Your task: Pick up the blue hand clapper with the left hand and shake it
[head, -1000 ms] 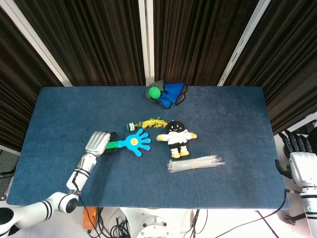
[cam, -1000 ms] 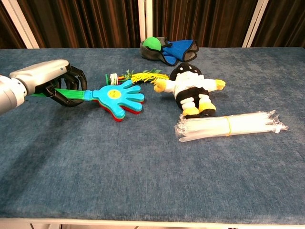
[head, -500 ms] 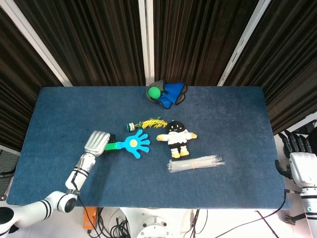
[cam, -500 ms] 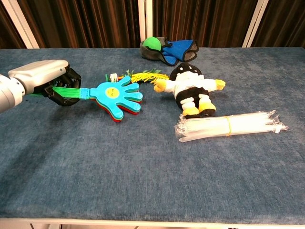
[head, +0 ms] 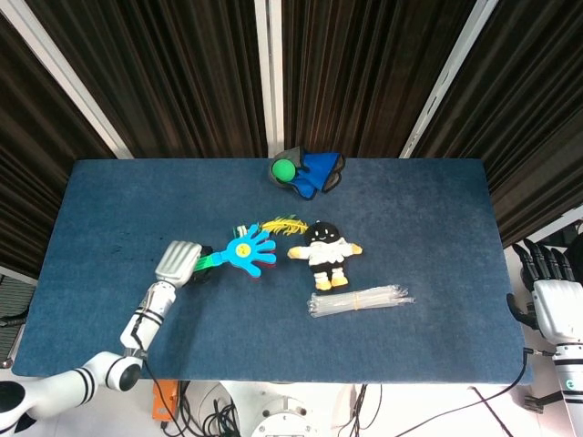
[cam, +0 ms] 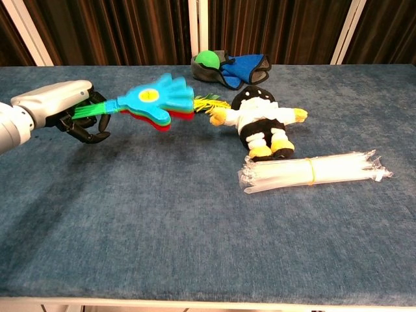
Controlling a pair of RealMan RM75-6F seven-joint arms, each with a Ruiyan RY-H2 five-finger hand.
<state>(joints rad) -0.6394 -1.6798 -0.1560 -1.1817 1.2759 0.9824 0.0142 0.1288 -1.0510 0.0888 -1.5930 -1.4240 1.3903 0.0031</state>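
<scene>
We have the blue hand clapper [cam: 155, 97] off the desk [cam: 195, 221] now, gripped by its green handle in our left hand [cam: 62, 107], whose fingers [cam: 91, 133] are curled around the handle from below while the pale back of the hand sits on top. Holding it around the middle of the handle looks deliberate: it leaves the blue palm and the red and green layers under it free to swing and clap, which a shake needs. In the chest view the clapper slants upward away from the hand, its palm end raised clear of the blue cloth, so we judge the pick-up done and the shaking either under way or about to start. In the head view the clapper's fingertips point toward the yellow feather toy [head: 282, 223] and lie close to it, and the black-and-white doll [cam: 260, 120] lies just beyond, so a wide swing to that side could brush them. The bundle of clear straws [cam: 312, 170] sits nearer the front edge, well apart from the clapper, and the green ball on the blue and grey cloth [head: 308, 171] is at the back. Our right hand [head: 551, 296] hangs off the desk's right edge, holding nothing, its fingers loosely extended.
</scene>
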